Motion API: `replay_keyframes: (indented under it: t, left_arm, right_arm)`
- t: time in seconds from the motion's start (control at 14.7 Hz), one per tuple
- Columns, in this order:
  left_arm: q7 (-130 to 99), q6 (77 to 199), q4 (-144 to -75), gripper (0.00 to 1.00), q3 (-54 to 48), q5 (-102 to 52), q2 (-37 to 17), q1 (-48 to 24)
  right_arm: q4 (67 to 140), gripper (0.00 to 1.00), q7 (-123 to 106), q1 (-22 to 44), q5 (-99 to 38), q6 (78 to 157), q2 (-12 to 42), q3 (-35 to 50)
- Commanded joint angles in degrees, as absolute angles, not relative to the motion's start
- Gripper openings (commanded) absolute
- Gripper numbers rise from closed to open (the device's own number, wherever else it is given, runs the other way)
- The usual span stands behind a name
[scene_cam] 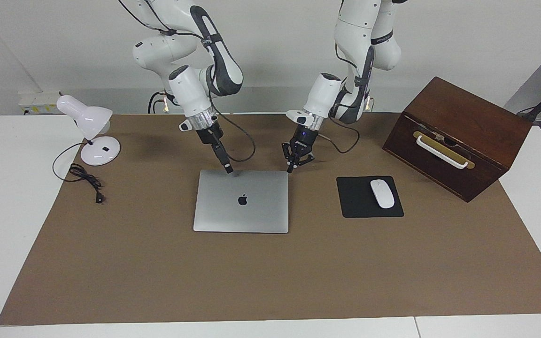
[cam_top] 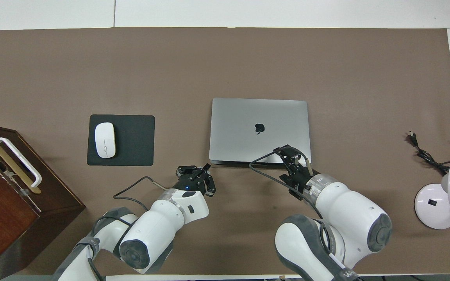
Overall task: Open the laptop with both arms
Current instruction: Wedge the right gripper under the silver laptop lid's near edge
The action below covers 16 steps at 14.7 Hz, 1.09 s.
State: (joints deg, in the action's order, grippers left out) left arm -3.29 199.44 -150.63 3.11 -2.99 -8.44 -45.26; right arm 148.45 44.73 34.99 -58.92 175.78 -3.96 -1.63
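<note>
Laptop [scene_cam: 241, 201] lies closed and flat mid-worktop [scene_cam: 270, 277]. Right claw [scene_cam: 228, 170], fingers open, sits at its lid edge nearest the robots; left claw [scene_cam: 290, 167], pinched together, hangs by the corner toward the mouse pad [scene_cam: 369, 197]. Beside the laptop, well apart: mouse [scene_cam: 382, 193] on that pad, wooden box [scene_cam: 458, 136], desk lamp [scene_cam: 89, 134] with cord [scene_cam: 85, 177].

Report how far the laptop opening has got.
Done: both grippers are at the laptop's edge nearest the robots. In hand: the right gripper rests its tip at that edge, and the shut left gripper is at its corner. Left: lifting the lid, which lies flat and closed.
</note>
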Motion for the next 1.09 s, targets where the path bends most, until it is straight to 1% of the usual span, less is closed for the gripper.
replay_keyframes:
  t: [0.0, 0.54, 1.02]
  left_arm:
    - [-1.9, 200.8, -148.7, 0.00, 4.2, -2.9, -10.7, -46.4]
    - [-1.1, 200.8, -145.5, 0.00, 4.3, -3.0, -14.3, -46.4]
    - [-1.2, 200.8, -144.4, 0.00, 4.2, -3.0, -14.6, -45.8]
  right_arm:
    - [146.6, 1.00, 43.0, 35.4, -60.7, 177.3, -2.0, -1.8]
    - [144.7, 1.00, 42.3, 34.6, -60.8, 177.3, -0.7, -1.8]
    - [144.0, 1.00, 42.2, 34.6, -60.9, 177.3, -0.3, -1.8]
